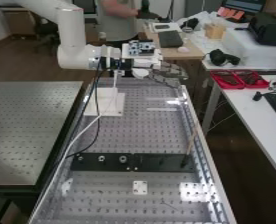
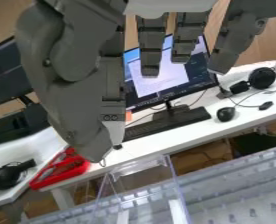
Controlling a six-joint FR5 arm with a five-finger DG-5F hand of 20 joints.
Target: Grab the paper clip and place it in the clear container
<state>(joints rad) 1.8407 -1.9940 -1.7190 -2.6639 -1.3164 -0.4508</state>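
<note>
The hand (image 1: 163, 74) is up in the air, over the far part of the bench (image 1: 132, 135). I cannot tell how far open it is or if it has hold of anything. The clear container (image 2: 174, 181) sits on the bench near the hand. That looks like a good spot for it, since the arm (image 1: 71, 45) would not have far to go to drop a small thing in.

I cannot tell for sure where the paper clip is. A thin dark line (image 1: 168, 204) lies on the bench by the small white plate (image 1: 140, 187), and that might be it, but it is too small to be sure.

2 black strips (image 1: 99, 169) lie end to end across the bench. A thin stick (image 1: 192, 142) stands at a lean in the right end of them, maybe so it stays up and is easy to grab. The container's walls are see-through and look light, so a bump could push it along.
</note>
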